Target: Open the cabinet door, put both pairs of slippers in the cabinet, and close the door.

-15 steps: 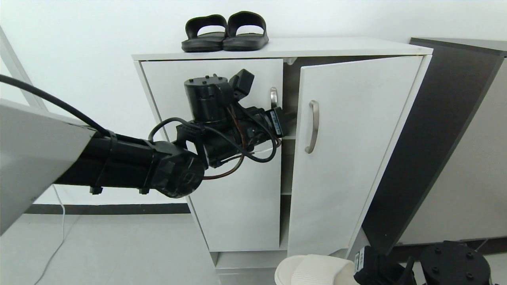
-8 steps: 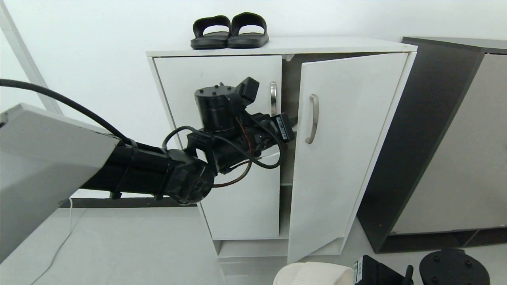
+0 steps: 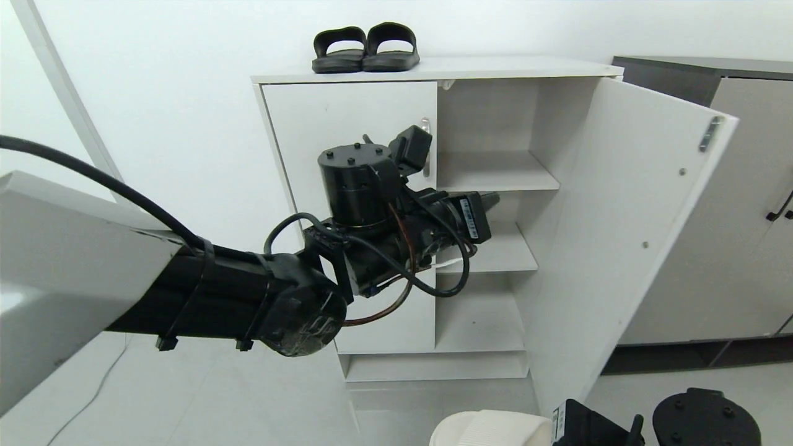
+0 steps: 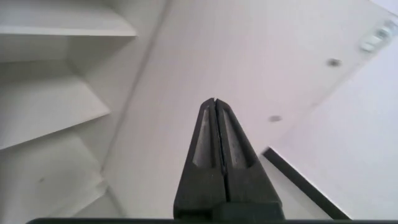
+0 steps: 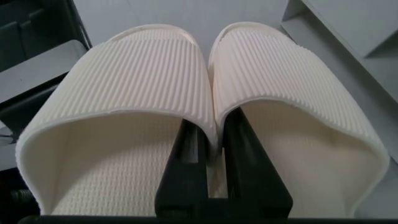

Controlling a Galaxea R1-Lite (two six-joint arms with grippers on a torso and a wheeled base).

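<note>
Head view: white cabinet [image 3: 495, 65] stands against the wall. Its right door [image 3: 619, 235] is swung wide with the inner face toward the camera, and a catch plate [image 3: 709, 133] shows near the door's top corner. Left door [image 3: 322, 124] is closed flat, and its handle [image 3: 426, 131] is partly hidden behind the left arm. The right half of the cabinet is exposed, with its shelves [image 3: 495, 176] stacked one above another.

Black slippers [image 3: 365, 49] sit on the cabinet top above the left door, side by side and touching.

Cream slippers [image 3: 489, 428] are low at the bottom edge of the frame, in front of the cabinet base and just beside the open door's lower corner. Right wrist view: the right hand [image 5: 214, 155] has one of its fingers [image 5: 186, 155] under each strap. They squeeze the two inner side walls together, so the pair is clamped side by side.

Left hand [image 3: 492, 198] is out in front of the open right half, at a height between the upper and middle shelves. Left wrist view: the fingers are pressed fully together with nothing between them. The tip points at the inner face of the open door and is clear of it.

Grey cupboard [image 3: 743, 217] stands just beside the cabinet on its right, behind the open door. Pale floor [image 3: 248, 396] lies below.
</note>
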